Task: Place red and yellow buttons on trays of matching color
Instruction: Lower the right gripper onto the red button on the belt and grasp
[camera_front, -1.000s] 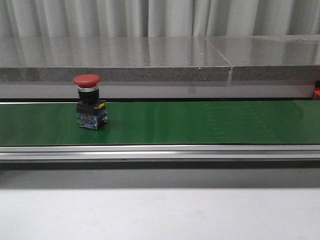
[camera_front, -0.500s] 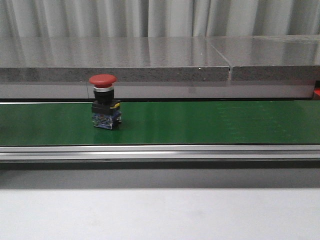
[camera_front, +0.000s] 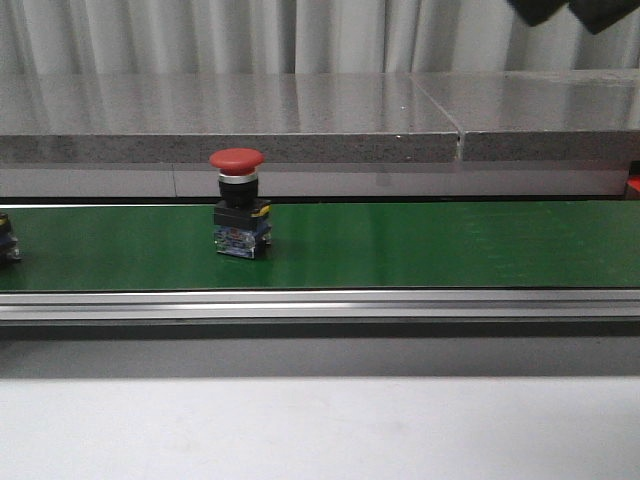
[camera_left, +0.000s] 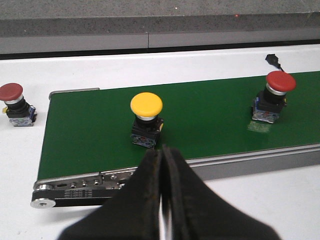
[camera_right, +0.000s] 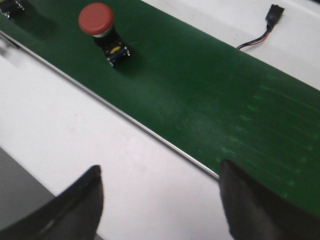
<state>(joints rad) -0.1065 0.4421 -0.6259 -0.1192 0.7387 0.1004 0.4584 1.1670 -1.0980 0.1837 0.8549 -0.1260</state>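
A red button (camera_front: 237, 215) stands upright on the green belt (camera_front: 430, 245); it also shows in the left wrist view (camera_left: 272, 97) and the right wrist view (camera_right: 102, 30). A yellow button (camera_left: 146, 120) stands on the belt just beyond my left gripper (camera_left: 163, 151), which is shut and empty. Only its base shows at the front view's left edge (camera_front: 5, 250). A second red button (camera_left: 15, 98) stands on the white table off the belt's end. My right gripper (camera_right: 160, 175) is open and empty over the white table beside the belt. The edge of a red tray is in view at the front view's right edge.
A grey stone ledge (camera_front: 300, 120) runs behind the belt. The belt has a metal rail (camera_front: 320, 305) along its near edge. A black cable connector (camera_right: 274, 12) lies on the white table beyond the belt. Dark parts of an arm (camera_front: 575, 12) show at top right.
The red button has ridden the belt to the right. The yellow button's base has come in at the left edge. Dark arm parts have appeared at the top right.
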